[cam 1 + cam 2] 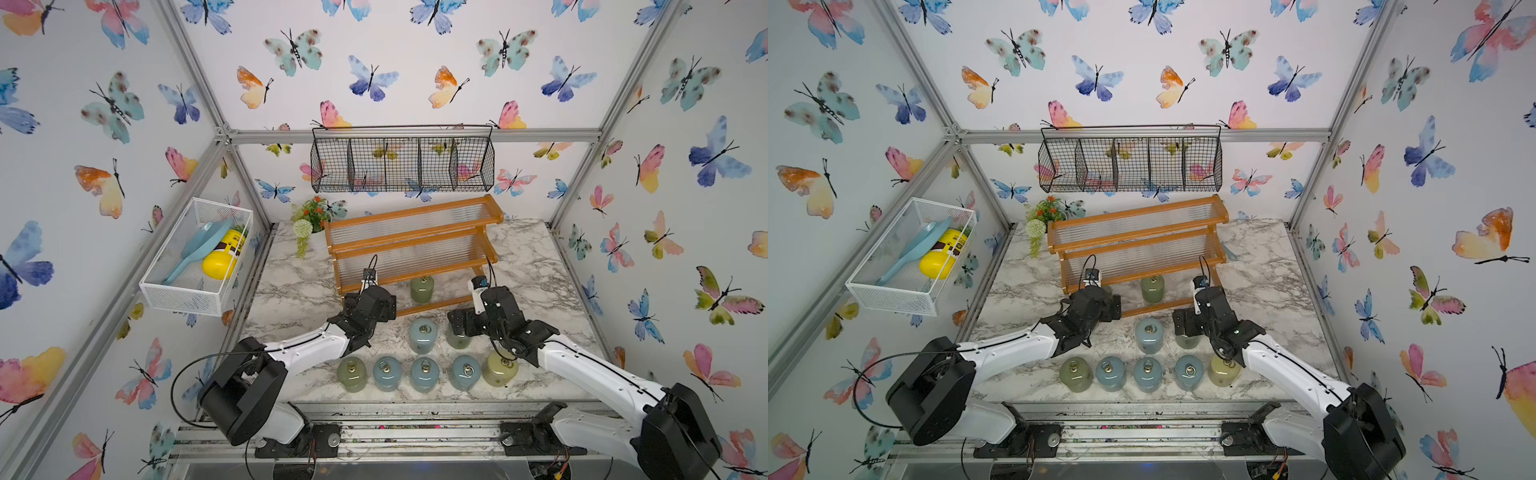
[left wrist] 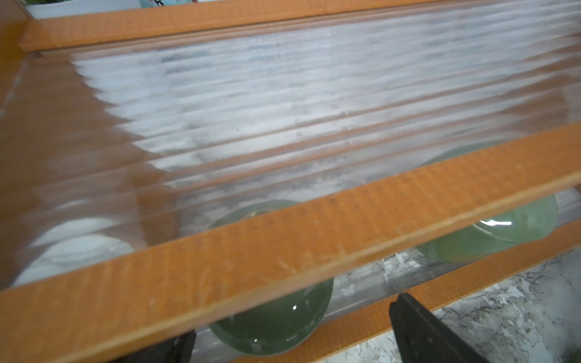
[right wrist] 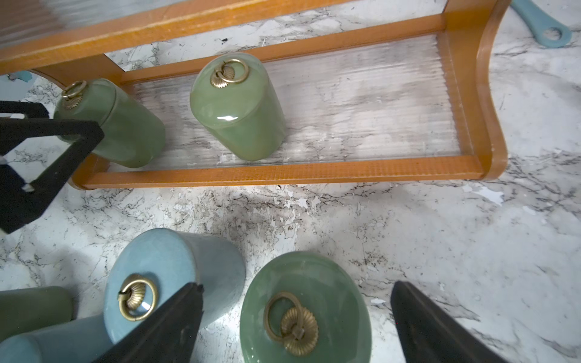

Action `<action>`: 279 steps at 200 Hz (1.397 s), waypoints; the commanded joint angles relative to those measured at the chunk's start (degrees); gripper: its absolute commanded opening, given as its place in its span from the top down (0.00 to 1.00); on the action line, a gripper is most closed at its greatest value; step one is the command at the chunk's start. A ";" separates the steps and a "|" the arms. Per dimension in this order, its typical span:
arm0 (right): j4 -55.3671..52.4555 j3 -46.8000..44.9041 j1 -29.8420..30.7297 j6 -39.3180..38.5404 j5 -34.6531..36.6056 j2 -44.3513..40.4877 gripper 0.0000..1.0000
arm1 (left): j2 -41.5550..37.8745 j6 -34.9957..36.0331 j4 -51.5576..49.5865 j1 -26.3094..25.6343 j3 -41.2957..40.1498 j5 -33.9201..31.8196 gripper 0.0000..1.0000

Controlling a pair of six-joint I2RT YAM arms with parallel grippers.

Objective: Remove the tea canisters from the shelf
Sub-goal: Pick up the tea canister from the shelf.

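Two green canisters (image 3: pixel 235 113) (image 3: pixel 125 129) on the shelf (image 3: pixel 283 176), one under its rail (image 2: pixel 283 239); left gripper (image 2: pixel 292 317), right gripper (image 3: pixel 298 284) wide open, empty.

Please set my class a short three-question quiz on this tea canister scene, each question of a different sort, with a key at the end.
1. True or false: a tea canister stands on the top tier of the shelf.
2. How many canisters does the shelf's lowest tier hold? A) one B) two C) four
3. Fill in: the pale yellow canister stands on the ____.

Key
1. False: nothing stands on the top tier.
2. B: the end green canister and the middle green canister.
3. table
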 commanded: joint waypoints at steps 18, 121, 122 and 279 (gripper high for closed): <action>-1.28 -0.40 -0.04 0.04 0.96 -1.31 0.01 | 2.75 -0.53 1.64 1.08 2.05 -0.33 0.02; -1.63 0.13 -0.04 -0.26 1.06 -1.09 0.01 | 8.40 -0.23 2.43 3.60 4.95 1.24 0.02; -1.63 0.13 -0.04 -0.25 1.04 -1.11 0.01 | 8.46 -0.28 2.43 3.56 4.93 1.19 0.02; -2.21 -0.92 -0.03 -0.42 1.21 -2.15 0.01 | 12.73 0.75 6.96 3.93 5.08 -0.97 0.01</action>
